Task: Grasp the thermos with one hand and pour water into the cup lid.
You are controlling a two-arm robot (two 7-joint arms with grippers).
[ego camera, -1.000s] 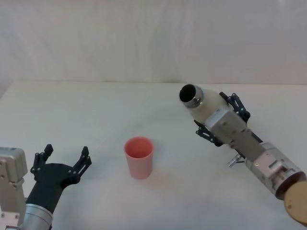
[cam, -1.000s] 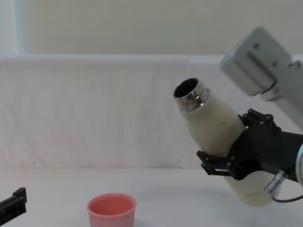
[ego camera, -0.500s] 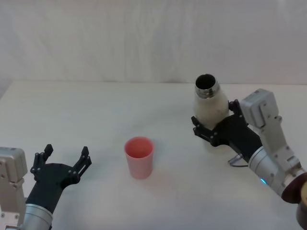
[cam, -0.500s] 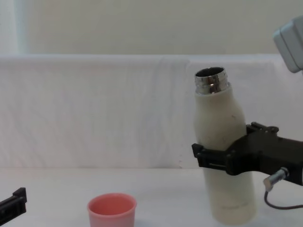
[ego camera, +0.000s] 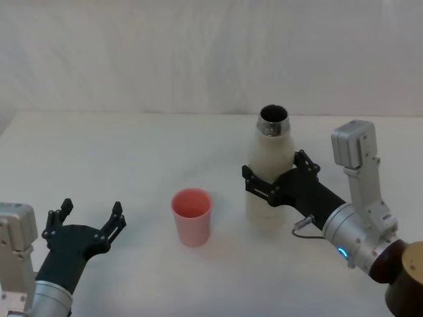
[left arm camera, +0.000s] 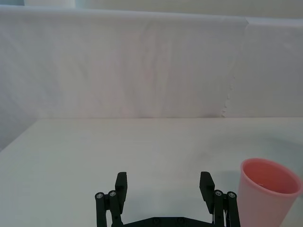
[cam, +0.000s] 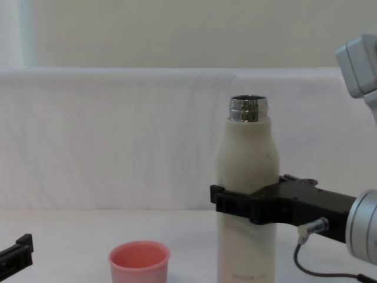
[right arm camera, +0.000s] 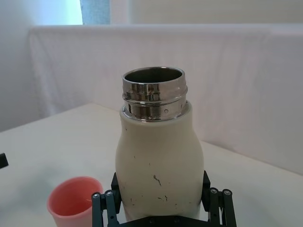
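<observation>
Thermos (ego camera: 269,175) is held upright just above the white table (ego camera: 145,152), right of centre, its steel neck open with no cap on. Cream body with small dark specks, clear in the right wrist view (right arm camera: 158,163). In the chest view (cam: 247,200) its base runs below the edge, so cannot tell from there if it touches the table; head view shows it just above the surface.

Right gripper (ego camera: 277,181) comes in from the right and is clamped around the thermos at about mid-body, black fingers one on each side of it. Chest view shows the same band of black fingers (cam: 235,203) wrapped across the bottle below the shoulder. In the right wrist view the finger tips (right arm camera: 102,201) sit on both sides of the lower body, pressed against it.

Left gripper (ego camera: 84,224) sits low at the near left of the table, fingers spread wide, holding nothing. Left wrist view shows its two fingers (left arm camera: 120,187) wide apart with bare table between them. It is well apart from the thermos.

Cup lid (ego camera: 192,216) is a small pink cup, upright, mouth up, near the middle of the table, between the two grippers. It is just to the left of the thermos, not touching it. Chest view has it at lower left of the bottle (cam: 139,262); left wrist view shows it just beside the left gripper's finger (left arm camera: 267,191). Cannot tell if anything is inside.

White cloth backdrop (ego camera: 211,53) hangs behind the far edge of the table.
</observation>
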